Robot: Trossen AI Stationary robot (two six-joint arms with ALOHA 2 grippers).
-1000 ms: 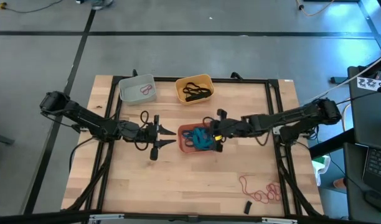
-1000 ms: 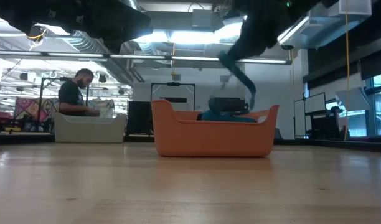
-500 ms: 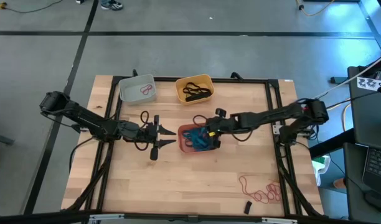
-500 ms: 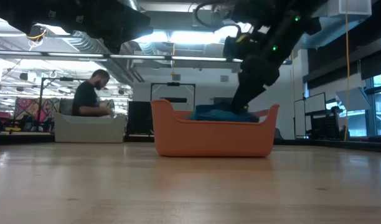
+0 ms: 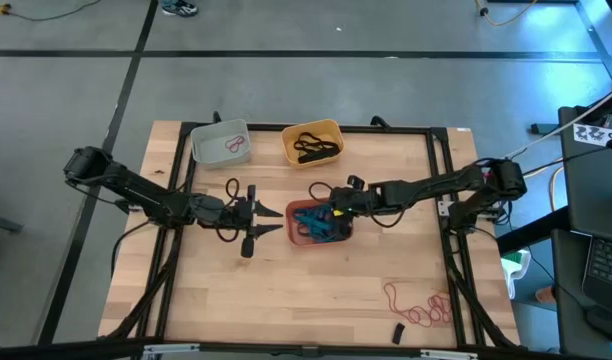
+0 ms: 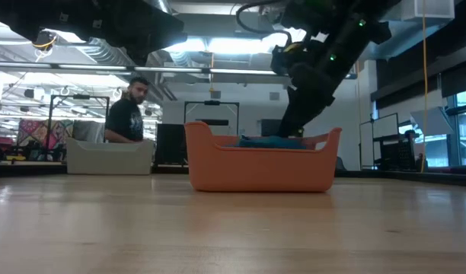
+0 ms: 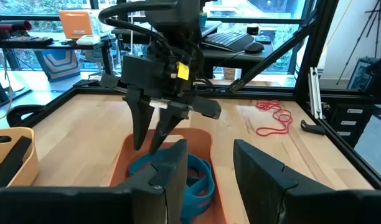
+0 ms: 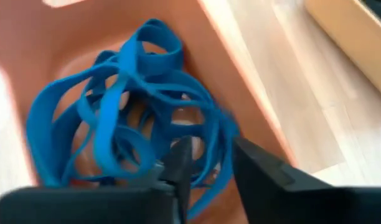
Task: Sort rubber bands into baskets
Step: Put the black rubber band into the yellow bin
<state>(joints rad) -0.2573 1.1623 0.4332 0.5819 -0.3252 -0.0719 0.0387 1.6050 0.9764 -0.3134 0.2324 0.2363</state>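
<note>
— From above, where are the bands?
— Blue bands (image 5: 314,222) fill the salmon basket (image 5: 298,238), its long side running across the table; the right gripper (image 5: 329,212) dips in.
— At table level?
— Basket broadside.
— Wrist views?
— The left gripper (image 7: 208,171), beside the basket, stands apart, empty; the right's fingers (image 8: 180,163) are narrowly parted over tangled loops.

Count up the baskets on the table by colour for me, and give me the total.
Grey-white basket: 1
Yellow basket: 1
Salmon-red basket: 1
Total: 3 baskets
</note>
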